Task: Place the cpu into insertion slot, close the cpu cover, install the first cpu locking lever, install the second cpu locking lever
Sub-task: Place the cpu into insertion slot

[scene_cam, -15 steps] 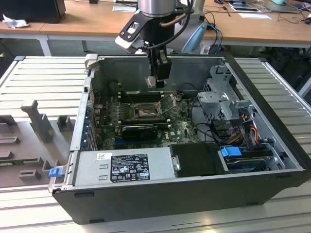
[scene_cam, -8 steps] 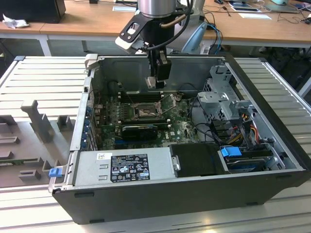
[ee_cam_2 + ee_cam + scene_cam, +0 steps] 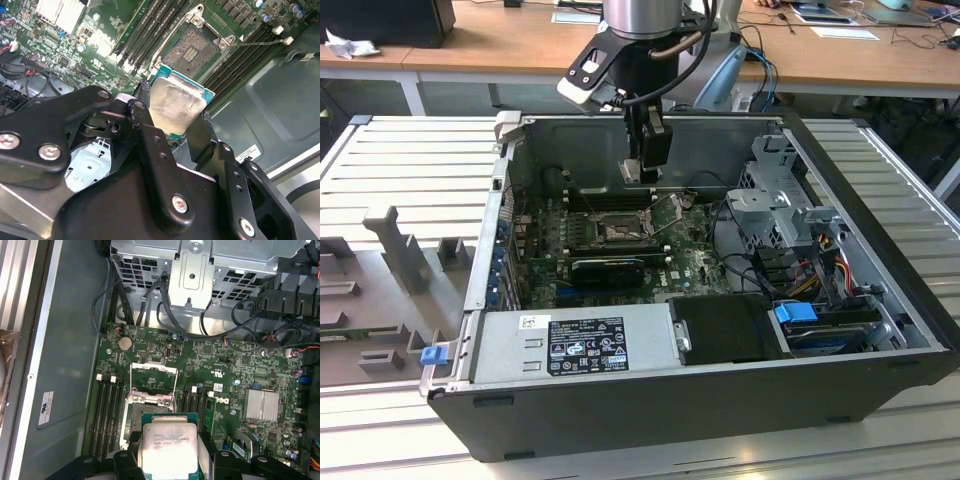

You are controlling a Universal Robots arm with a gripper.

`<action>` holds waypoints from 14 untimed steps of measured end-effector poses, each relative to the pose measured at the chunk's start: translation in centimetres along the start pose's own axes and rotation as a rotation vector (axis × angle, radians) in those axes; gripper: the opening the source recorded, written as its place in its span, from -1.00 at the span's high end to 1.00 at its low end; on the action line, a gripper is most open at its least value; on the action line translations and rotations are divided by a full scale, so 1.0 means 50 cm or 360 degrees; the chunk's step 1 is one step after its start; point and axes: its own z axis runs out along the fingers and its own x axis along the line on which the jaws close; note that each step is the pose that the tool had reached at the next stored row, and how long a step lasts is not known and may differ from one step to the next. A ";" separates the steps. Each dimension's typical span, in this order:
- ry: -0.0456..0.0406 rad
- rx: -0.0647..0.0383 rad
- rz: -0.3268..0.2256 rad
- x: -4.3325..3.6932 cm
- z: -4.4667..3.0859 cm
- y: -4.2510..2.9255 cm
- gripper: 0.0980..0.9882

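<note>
My gripper (image 3: pixel 646 160) hangs inside the open computer case, shut on the cpu (image 3: pixel 639 172). In both wrist views the cpu (image 3: pixel 177 106) (image 3: pixel 167 446) is a pale silver square held by its edges between the two black fingers (image 3: pixel 146 117). It hovers above the motherboard, apart from the insertion slot (image 3: pixel 192 50) (image 3: pixel 618 232), a dark square socket with a glinting pin field. In the first wrist view the chip hides part of the insertion slot (image 3: pixel 136 412). The cpu cover (image 3: pixel 153 376), a thin metal frame, stands flipped open at the socket's far side.
Black memory slots (image 3: pixel 107 410) flank the socket. A silver heatsink (image 3: pixel 262 405) sits on the board. A metal drive cage (image 3: pixel 775 200) with cables stands at the exterior view's right, and a grey power supply box (image 3: pixel 575 345) lies along the case's near wall.
</note>
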 end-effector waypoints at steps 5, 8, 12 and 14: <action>0.0000 0.0000 0.0000 0.000 0.002 0.000 0.03; 0.0000 0.0000 0.0000 0.000 0.003 0.000 0.03; 0.0000 0.0000 0.0001 0.000 0.004 0.000 0.03; 0.0000 0.0000 0.0001 0.000 0.005 0.000 0.03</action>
